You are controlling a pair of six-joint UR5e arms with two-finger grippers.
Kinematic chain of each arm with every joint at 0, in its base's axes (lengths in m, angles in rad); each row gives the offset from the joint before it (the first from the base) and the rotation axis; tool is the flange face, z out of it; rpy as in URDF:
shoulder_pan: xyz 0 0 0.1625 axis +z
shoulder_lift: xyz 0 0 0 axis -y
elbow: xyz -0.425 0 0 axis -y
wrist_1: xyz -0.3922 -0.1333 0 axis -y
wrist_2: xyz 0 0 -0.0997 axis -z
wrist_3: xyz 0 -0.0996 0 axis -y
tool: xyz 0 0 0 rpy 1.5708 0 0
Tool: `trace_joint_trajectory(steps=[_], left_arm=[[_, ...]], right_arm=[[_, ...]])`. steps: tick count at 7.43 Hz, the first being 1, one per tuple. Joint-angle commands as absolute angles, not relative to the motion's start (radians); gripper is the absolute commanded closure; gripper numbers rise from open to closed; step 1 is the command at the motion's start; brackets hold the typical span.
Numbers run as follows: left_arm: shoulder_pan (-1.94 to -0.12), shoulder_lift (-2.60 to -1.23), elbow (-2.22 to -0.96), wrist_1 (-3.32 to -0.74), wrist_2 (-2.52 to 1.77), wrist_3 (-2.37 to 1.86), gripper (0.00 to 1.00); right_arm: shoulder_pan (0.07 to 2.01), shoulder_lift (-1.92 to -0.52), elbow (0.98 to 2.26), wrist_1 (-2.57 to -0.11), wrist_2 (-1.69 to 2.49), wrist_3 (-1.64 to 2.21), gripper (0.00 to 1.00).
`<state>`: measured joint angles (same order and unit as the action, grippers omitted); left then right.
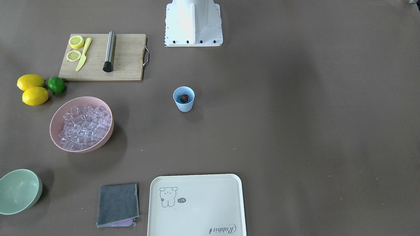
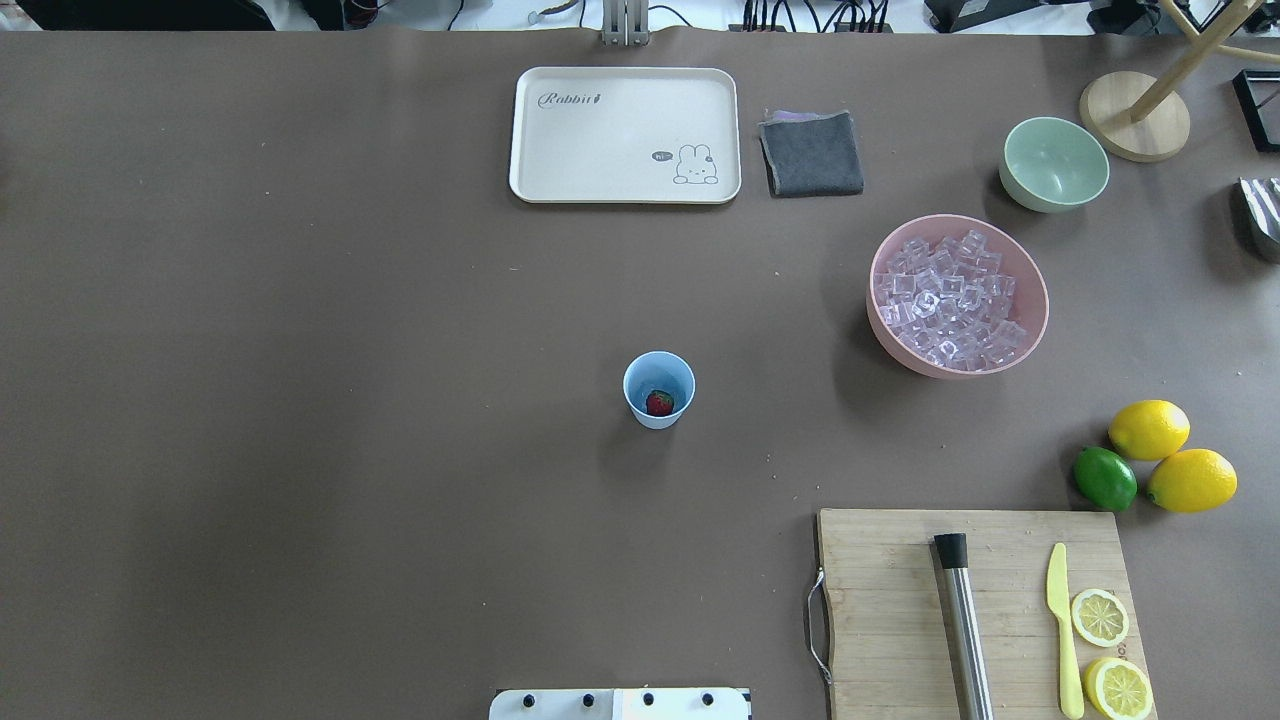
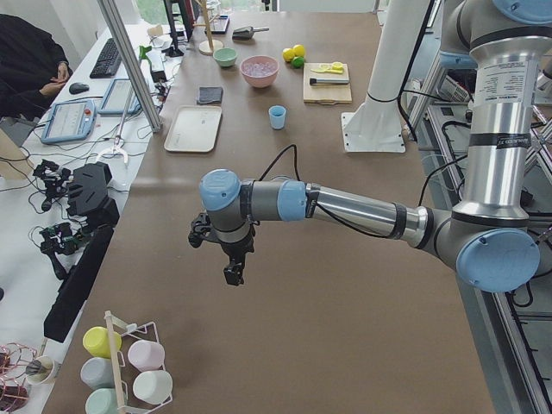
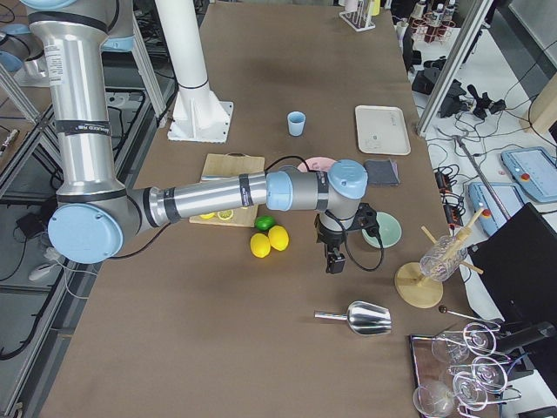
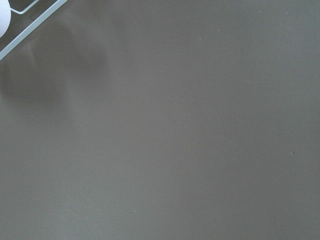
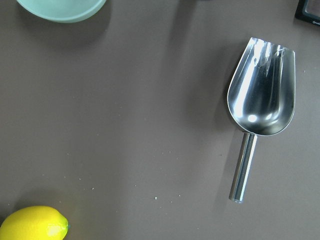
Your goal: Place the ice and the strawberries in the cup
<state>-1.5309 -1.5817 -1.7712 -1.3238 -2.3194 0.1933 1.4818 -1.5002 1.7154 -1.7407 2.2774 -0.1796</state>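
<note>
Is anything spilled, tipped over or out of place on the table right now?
Nothing stands out. The cup stands upright with the strawberry inside, and the ice sits in the pink bowl, none spilled.

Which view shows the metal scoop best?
Right wrist-mounted: the scoop is large and sharp there, with bowl and handle fully in frame. Exterior right shows the scoop whole but small. Overhead clips the scoop at the right edge. Front-facing and left wrist miss it.
</note>
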Motion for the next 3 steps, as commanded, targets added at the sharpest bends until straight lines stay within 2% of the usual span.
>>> trace_joint_trajectory(steps=[1,3], left_arm=[[-1.531,-1.582,-1.770,-1.324,-2.319,0.193,0.02],[-1.531,-1.582,-1.770,-1.324,-2.319,0.193,0.02]], right_arm=[[1.482,-1.500,1.715,-1.741,2.278,-0.179,0.00],[1.482,-1.505,1.717,-1.741,2.278,-0.179,0.00]])
